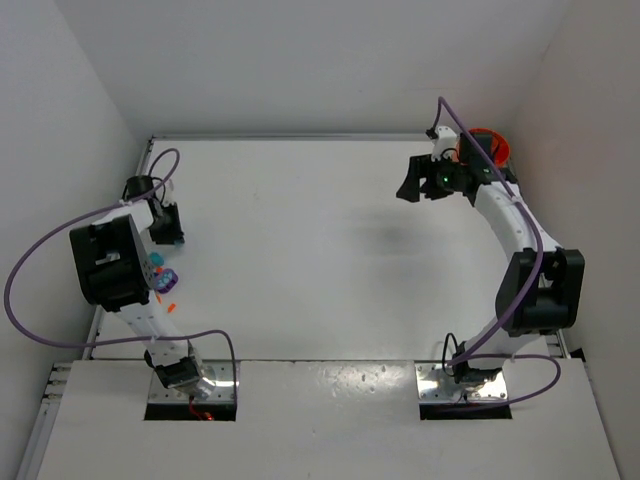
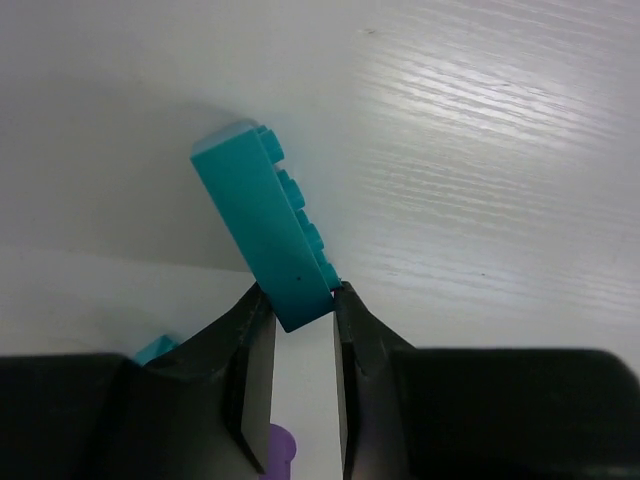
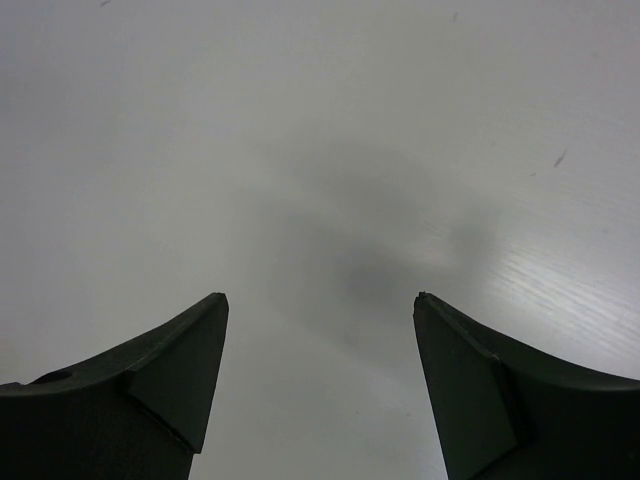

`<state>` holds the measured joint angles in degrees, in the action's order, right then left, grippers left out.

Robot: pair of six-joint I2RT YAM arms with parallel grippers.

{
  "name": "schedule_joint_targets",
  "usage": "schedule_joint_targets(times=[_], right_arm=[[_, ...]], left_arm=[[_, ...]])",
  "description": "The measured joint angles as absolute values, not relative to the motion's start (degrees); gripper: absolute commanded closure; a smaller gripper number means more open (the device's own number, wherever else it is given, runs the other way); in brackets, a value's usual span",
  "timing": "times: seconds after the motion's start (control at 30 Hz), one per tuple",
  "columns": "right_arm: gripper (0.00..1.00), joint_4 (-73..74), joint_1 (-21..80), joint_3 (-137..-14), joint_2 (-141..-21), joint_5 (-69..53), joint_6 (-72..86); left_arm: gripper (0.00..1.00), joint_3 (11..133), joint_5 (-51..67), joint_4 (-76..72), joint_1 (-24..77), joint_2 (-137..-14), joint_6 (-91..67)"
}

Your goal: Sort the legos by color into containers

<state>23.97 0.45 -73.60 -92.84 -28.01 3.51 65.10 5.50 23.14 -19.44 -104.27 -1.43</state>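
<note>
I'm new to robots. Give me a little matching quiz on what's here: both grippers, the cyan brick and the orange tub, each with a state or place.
1 left gripper
2 right gripper
3 cyan brick
4 orange tub

A open, holding nothing
B at the far right corner
C shut
D clamped by one end

Pairs: 1-C; 2-A; 3-D; 4-B

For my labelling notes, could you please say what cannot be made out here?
Orange tub: top view, right arm partly covers it; contents hidden.
Loose legos: top view, too small to count, partly under the left arm.
Purple piece: left wrist view, cut off behind the fingers holding the cyan lego.
</note>
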Motion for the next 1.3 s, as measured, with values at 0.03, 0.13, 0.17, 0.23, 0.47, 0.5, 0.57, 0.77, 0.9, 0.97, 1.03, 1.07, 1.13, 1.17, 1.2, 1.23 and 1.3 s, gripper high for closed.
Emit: schedule_joint_targets(times=[0.03, 0.13, 0.17, 0.23, 0.47, 0.5, 0.57, 0.77, 0.9, 0.97, 1.03, 1.07, 1.13, 1.17, 1.2, 1.23, 1.3], right_arm=[[0.25, 23.9, 0.6, -72.7, -92.6, -28.9, 4.0], [0.25, 24.4, 1.3, -70.1, -91.5, -31.9, 5.8], [0.25, 24.5, 1.7, -69.6, -91.2, -33.1, 6.5], [0.25, 24.4, 2.2, -68.9, -90.4, -36.4, 8.2], [0.25, 15.9, 3.9, -65.7, -89.5, -49.1, 22.9], [0.25, 13.5, 4.2, -64.5, -89.5, -51.0, 26.3], [0.25, 8.2, 5.0, -62.0, -89.7, -54.3, 32.3], [0.25, -4.8, 10.1, -59.0, -91.9, -63.3, 42.5], [0.25, -6.0, 13.6, -61.4, -93.5, -69.5, 39.9], [0.25, -3.0, 15.1, -63.7, -94.3, -71.3, 35.3], [0.25, -0.1, 16.4, -66.0, -94.7, -72.6, 30.6], [0.25, 0.9, 17.1, -66.8, -94.7, -73.0, 28.9], [0.27, 2.0, 18.1, -67.8, -94.8, -73.6, 26.6], [0.27, 2.5, 18.6, -68.2, -95.0, -73.8, 25.5], [0.28, 2.9, 19.2, -68.7, -95.2, -73.8, 24.8], [0.29, 3.2, 19.7, -69.2, -95.7, -73.8, 24.2], [0.3, 3.4, 20.6, -69.7, -96.7, -73.9, 23.3]], left_arm=[[0.81, 65.1, 6.7, 23.0, -19.1, -104.3, -0.8], [0.81, 64.9, 13.0, 23.1, -18.6, -103.8, 1.5], [0.81, 64.6, 16.4, 23.3, -18.2, -103.1, 2.9], [0.8, 64.1, 24.1, 24.9, -17.4, -100.9, 5.9], [0.79, 64.4, 49.8, 34.4, -8.6, -89.3, 18.8], [0.77, 64.6, 52.2, 35.7, -6.8, -88.4, 19.8], [0.76, 65.1, 56.6, 38.0, -3.4, -87.2, 21.6], [0.75, 67.0, 68.9, 41.9, 5.7, -87.7, 21.6], [0.75, 69.3, 75.7, 42.9, 9.2, -90.1, 19.6], [0.75, 69.7, 77.9, 43.1, 10.4, -91.0, 18.5], [0.75, 69.7, 79.2, 43.4, 11.5, -91.1, 17.8], [0.75, 69.8, 79.7, 43.5, 12.1, -91.0, 17.6], [0.76, 69.9, 80.3, 43.7, 13.3, -91.0, 17.3], [0.76, 69.9, 80.4, 43.7, 14.0, -91.0, 17.2], [0.76, 69.9, 80.3, 43.7, 14.4, -91.0, 17.2], [0.76, 69.9, 80.3, 43.7, 15.0, -91.0, 17.1], [0.76, 69.9, 80.3, 43.7, 15.6, -91.0, 17.0]])
